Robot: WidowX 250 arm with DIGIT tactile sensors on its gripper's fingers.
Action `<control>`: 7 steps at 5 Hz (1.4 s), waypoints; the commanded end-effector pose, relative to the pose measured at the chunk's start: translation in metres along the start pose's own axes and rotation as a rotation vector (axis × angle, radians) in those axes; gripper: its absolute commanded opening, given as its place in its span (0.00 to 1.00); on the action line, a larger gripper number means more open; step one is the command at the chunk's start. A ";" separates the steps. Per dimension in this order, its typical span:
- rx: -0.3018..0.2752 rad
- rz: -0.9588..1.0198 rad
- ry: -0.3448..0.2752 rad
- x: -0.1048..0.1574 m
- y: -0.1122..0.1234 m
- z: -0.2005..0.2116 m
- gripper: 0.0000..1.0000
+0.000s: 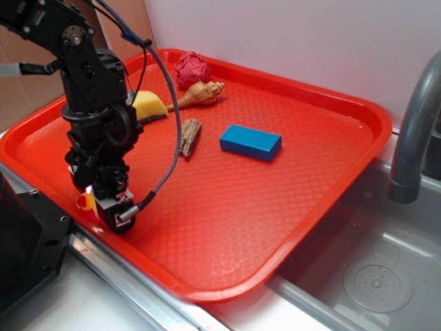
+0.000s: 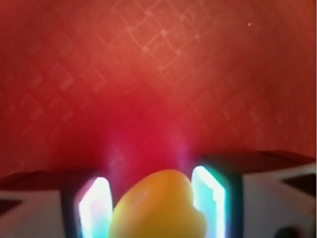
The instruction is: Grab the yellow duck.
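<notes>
Filling the bottom of my wrist view, the duck (image 2: 157, 206) is sitting right between my two fingers (image 2: 210, 201), a soft yellow blur with a rounded top and a bulge toward the right. My pads are standing just beside it on either side, the left one (image 2: 95, 206) glowing as brightly as the right. I am taking my gripper (image 1: 103, 196) to be closing on the duck, but I cannot tell whether the pads are pressing its skin or only flanking it; the focus is too poor to show a gap or a dent.

From the exterior view, I am reaching down at the near left corner of the tray (image 1: 296, 227), and only a sliver of yellow with a touch of red is peeking out behind my fingers, low against the tray floor.

I am judging the duck to be very light, hollow and squashy, with a smooth, somewhat slippery skin. It will give under pressure rather than break, so harm is not my worry; popping out sideways is. I am wanting to hold it across the widest part of the body, low down, not on the head or beak where the curve would let it squirt free.

Farther up the tray, well apart from me, the sponge (image 1: 149, 107), a shell (image 1: 201, 93), a piece of wood (image 1: 189, 136), a blue block (image 1: 251, 142) and a red ball (image 1: 192, 69) are lying out of my way.
</notes>
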State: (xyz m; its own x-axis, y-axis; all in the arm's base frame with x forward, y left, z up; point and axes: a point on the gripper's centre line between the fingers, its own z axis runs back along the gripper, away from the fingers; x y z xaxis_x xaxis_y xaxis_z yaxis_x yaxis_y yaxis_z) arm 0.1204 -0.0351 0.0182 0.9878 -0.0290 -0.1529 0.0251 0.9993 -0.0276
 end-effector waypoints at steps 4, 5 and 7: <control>-0.113 0.047 -0.186 -0.002 0.011 0.155 0.00; -0.126 0.011 -0.229 -0.016 0.012 0.188 0.00; -0.001 -0.053 -0.292 -0.032 0.003 0.212 0.00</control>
State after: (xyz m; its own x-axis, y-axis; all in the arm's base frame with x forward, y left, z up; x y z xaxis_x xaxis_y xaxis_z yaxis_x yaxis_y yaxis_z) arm 0.1233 -0.0270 0.2229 0.9915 -0.0779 0.1042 0.0818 0.9961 -0.0328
